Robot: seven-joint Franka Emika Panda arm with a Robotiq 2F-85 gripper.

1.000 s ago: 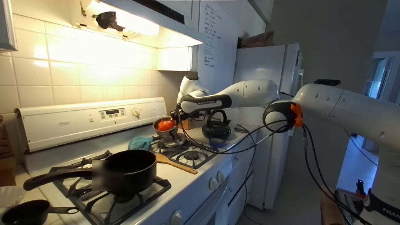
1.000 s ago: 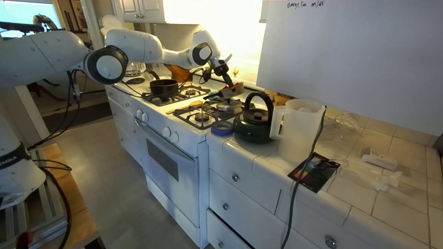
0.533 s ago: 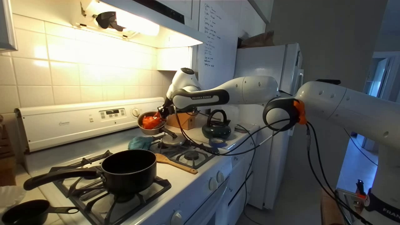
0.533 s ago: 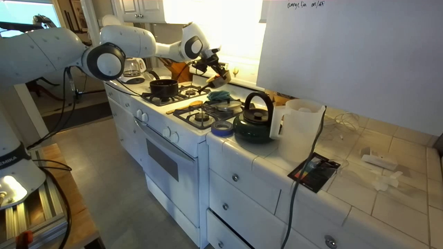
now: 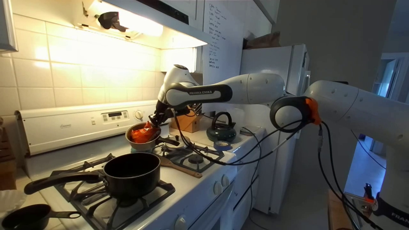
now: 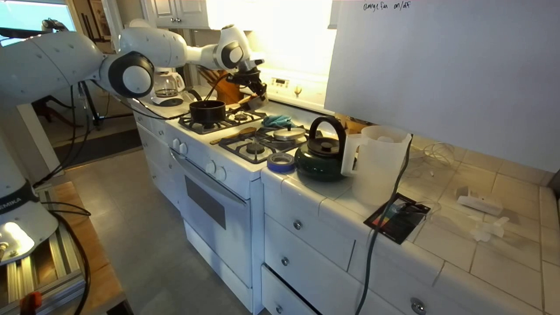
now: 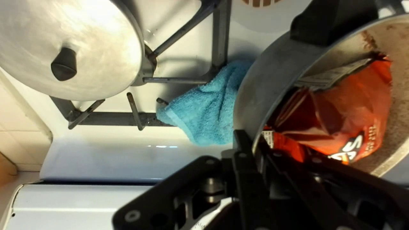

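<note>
Gripping the wall of a small pot (image 7: 274,73), the pincer (image 7: 252,143) is squeezed tight, one finger outside the rim and one inside. The pot hangs above the stovetop (image 5: 182,180), toward the middle of its back edge, in front of the control panel (image 5: 80,124). Inside lies a crumpled red-orange packet (image 7: 345,108), just beside the inner finger; whether they touch I cannot tell. The pot's black handle (image 5: 169,141) points toward the stovetop's front edge.

Compared with a second ago, the pot is much farther along the back edge: it no longer hangs over the metal lid (image 6: 288,134), near the end edge by the kettle (image 6: 321,164). The packet stays inside it, and the arm (image 5: 262,89) is swung the same way. In an exterior view the teal cloth (image 6: 278,121) at the back of the stovetop, partly covered by the pot a second ago, now shows in full. The lid, the cloth, the wooden spoon (image 5: 180,167) and the black saucepan (image 5: 134,179), whose burner lies toward the opposite end edge, are unmoved. On the neighboring surface (image 6: 512,253), the kettle and a roll of blue tape (image 6: 281,162) keep their places by the corner next to the stovetop.
</note>
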